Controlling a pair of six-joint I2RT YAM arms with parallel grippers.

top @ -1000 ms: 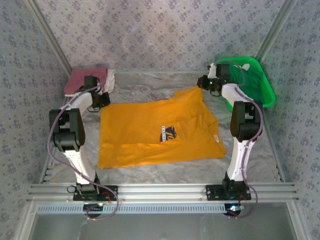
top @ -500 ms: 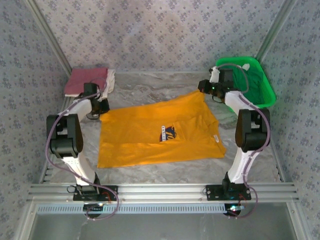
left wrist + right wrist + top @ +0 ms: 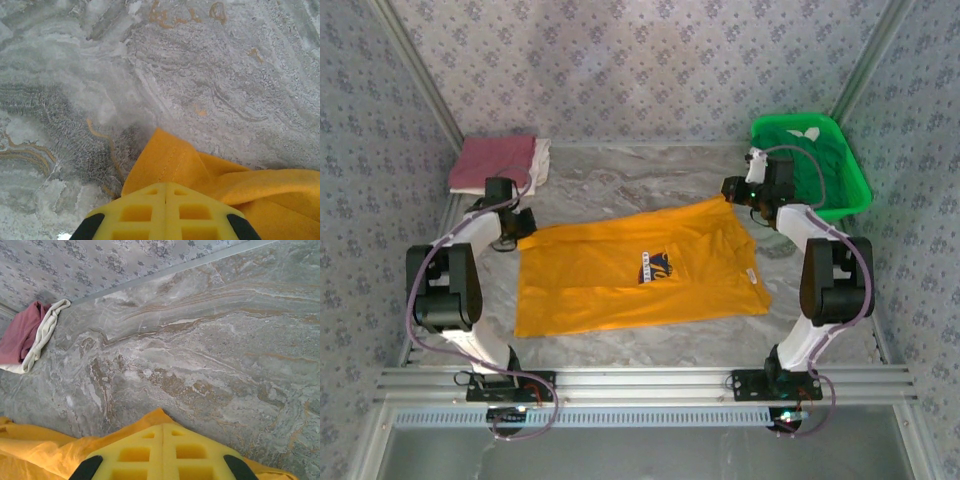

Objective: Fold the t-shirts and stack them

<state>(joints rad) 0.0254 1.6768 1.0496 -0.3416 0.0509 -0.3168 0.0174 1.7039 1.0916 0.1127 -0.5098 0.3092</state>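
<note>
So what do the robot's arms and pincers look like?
The left arm and right arm are white tubes with chunky black joints and looping purplish cables. The left pincer and right pincer have yellow fingers with square grid holes.

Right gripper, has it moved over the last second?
Yes. The right gripper, shut on the orange shirt corner, has come toward the near edge and slightly to the right.

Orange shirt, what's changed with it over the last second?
The left gripper and right gripper, each shut on a far corner of the orange shirt, pulled back toward the arm bases, dragging that edge nearer. Its near edge, the red shirt and green basket stayed put.
</note>
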